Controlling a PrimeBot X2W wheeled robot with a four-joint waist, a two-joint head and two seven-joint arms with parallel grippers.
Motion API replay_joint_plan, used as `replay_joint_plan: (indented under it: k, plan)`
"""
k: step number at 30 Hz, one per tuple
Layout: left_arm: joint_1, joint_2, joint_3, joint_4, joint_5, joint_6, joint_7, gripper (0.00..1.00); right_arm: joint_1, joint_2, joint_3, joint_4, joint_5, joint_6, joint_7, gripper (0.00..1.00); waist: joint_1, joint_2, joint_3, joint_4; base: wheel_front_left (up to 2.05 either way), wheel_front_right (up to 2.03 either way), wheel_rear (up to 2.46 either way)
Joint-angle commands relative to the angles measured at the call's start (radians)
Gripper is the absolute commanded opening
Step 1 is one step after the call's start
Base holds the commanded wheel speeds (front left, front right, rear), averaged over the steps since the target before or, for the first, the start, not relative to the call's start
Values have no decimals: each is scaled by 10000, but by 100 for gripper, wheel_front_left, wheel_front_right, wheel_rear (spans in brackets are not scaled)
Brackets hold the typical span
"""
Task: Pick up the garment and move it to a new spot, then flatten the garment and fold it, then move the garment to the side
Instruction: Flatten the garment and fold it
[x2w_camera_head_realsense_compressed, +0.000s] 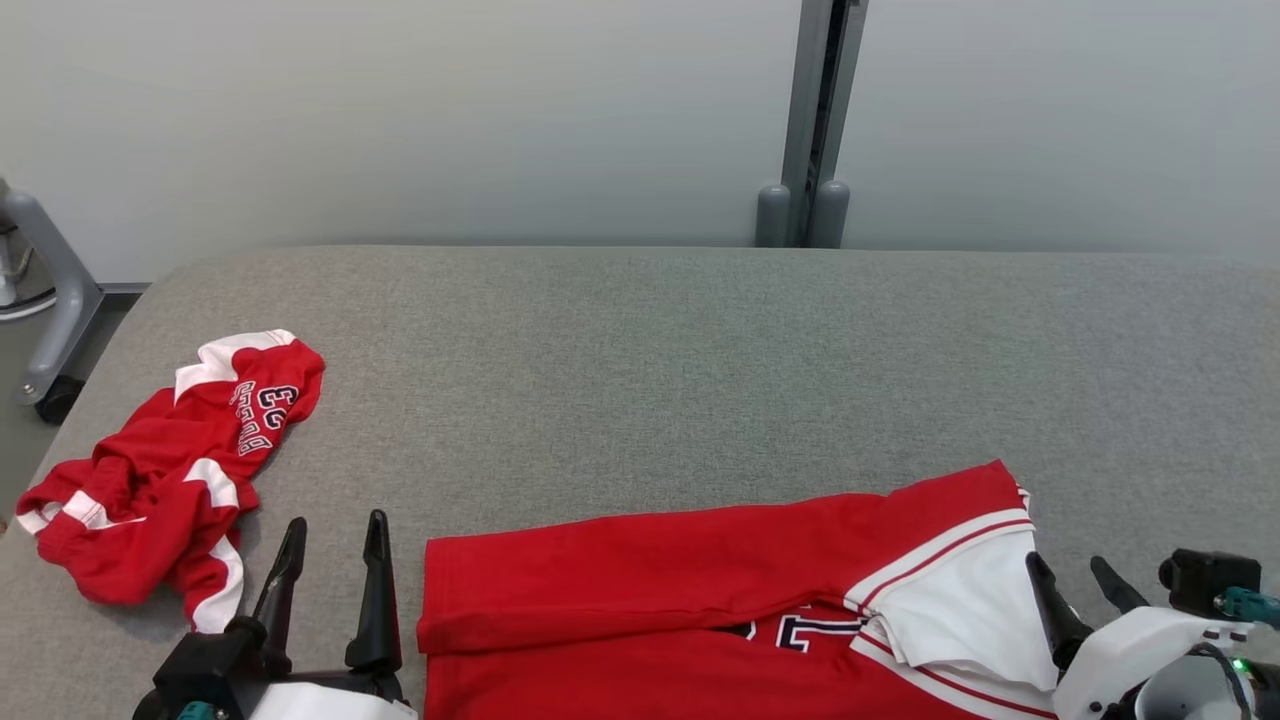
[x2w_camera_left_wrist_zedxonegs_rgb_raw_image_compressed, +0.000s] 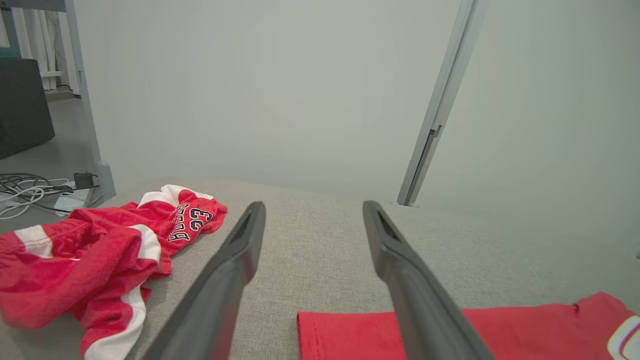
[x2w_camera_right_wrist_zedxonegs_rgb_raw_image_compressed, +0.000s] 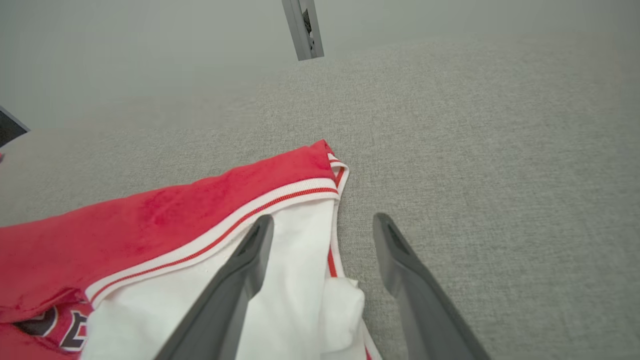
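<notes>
A red garment (x2w_camera_head_realsense_compressed: 700, 570) with white trim and dark lettering lies spread along the near edge of the grey padded table (x2w_camera_head_realsense_compressed: 700, 350), its upper part folded down over itself. My left gripper (x2w_camera_head_realsense_compressed: 336, 522) stands open just left of the garment's left edge (x2w_camera_left_wrist_zedxonegs_rgb_raw_image_compressed: 350, 335), holding nothing. My right gripper (x2w_camera_head_realsense_compressed: 1068, 562) is open at the garment's right end, beside its white panel (x2w_camera_right_wrist_zedxonegs_rgb_raw_image_compressed: 300, 280). One of its fingers hangs over the white cloth and the other over bare table. In the wrist views, the left gripper (x2w_camera_left_wrist_zedxonegs_rgb_raw_image_compressed: 314, 205) and the right gripper (x2w_camera_right_wrist_zedxonegs_rgb_raw_image_compressed: 323, 219) both show a wide empty gap.
A second red and white garment (x2w_camera_head_realsense_compressed: 170, 480) lies crumpled at the table's left edge, printed with the number 23 (x2w_camera_left_wrist_zedxonegs_rgb_raw_image_compressed: 192, 222). A grey wall with a vertical metal post (x2w_camera_head_realsense_compressed: 815, 120) stands behind. Cables (x2w_camera_left_wrist_zedxonegs_rgb_raw_image_compressed: 30, 192) lie on the floor at left.
</notes>
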Motion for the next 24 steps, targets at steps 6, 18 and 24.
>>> replay_joint_plan:
  k: [6,18,24]
  plan:
    - [-285,-229,139,356,264,-424,-38,100,-701,-6,143,1537,428,1,957,100,0,-1,62,338,0,0,0]
    - [-599,-401,354,840,427,-788,-22,100,-819,748,452,2671,1778,31,2332,48,0,-1,221,765,0,0,0]
    - [-642,-484,449,996,522,-891,-23,100,-801,555,719,2459,2193,12,2095,0,0,-1,194,803,0,0,0]
